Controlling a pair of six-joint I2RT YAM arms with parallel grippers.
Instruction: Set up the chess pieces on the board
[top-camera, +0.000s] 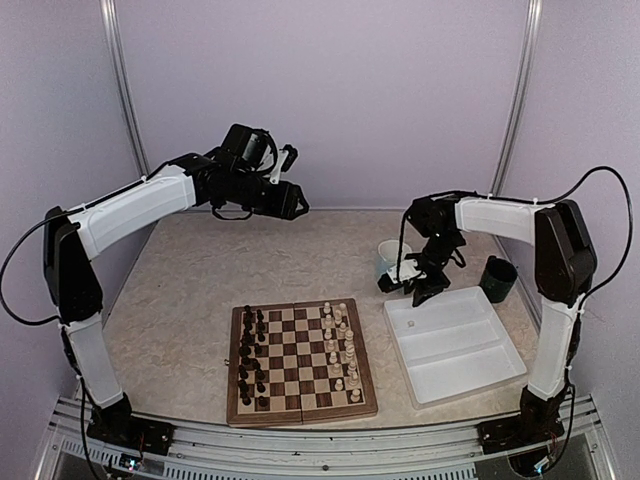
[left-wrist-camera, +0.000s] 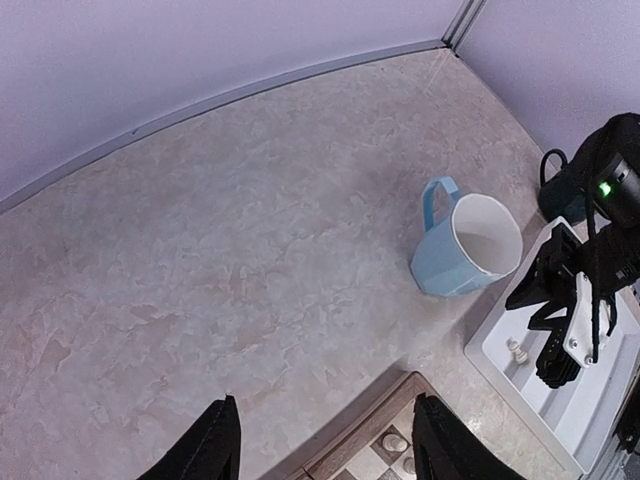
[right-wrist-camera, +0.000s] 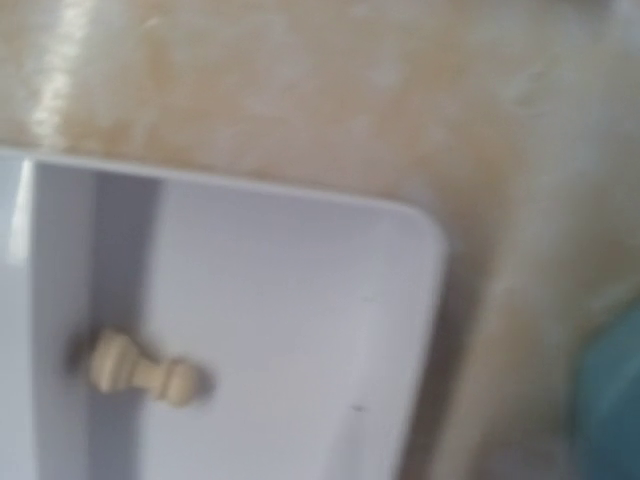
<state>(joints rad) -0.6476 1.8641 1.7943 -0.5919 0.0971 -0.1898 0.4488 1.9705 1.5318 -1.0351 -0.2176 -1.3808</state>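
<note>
On the far left, the left gripper (top-camera: 297, 205) hangs high above the desk (top-camera: 180, 300), well away from the board (top-camera: 300, 395). Its own wrist view shows both fingers (left-wrist-camera: 215, 445) partly spread with only the desk and a corner of the board far below between them, so it holds nothing.

On the board, near the middle of the desk, dark chess pieces (top-camera: 252, 355) fill the two left columns. The cream chess pieces (top-camera: 340, 350) stand in two columns along the right side. That side looks nearly full, though the pieces are too small to count or to check square by square.

Right of the board sits a white tray (top-camera: 470, 350), and one cream pawn (top-camera: 410, 323) lies in its far left corner. By my reading it is the last piece to bring over, so the task is close to done.

The right gripper (top-camera: 425, 290) hovers just above that corner. How wide its jaws stand I cannot tell, but the pawn lies free in the tray.

The top view gives the whole layout but shows the pawn as a speck. The right wrist view, though blurred, shows the pawn (right-wrist-camera: 145, 372) lying on its side on the tray floor (right-wrist-camera: 300, 330), with no fingers in view. The left wrist view shows the right gripper (left-wrist-camera: 560, 355) from the side and the blue mug (left-wrist-camera: 465, 240) beyond the tray.
</note>
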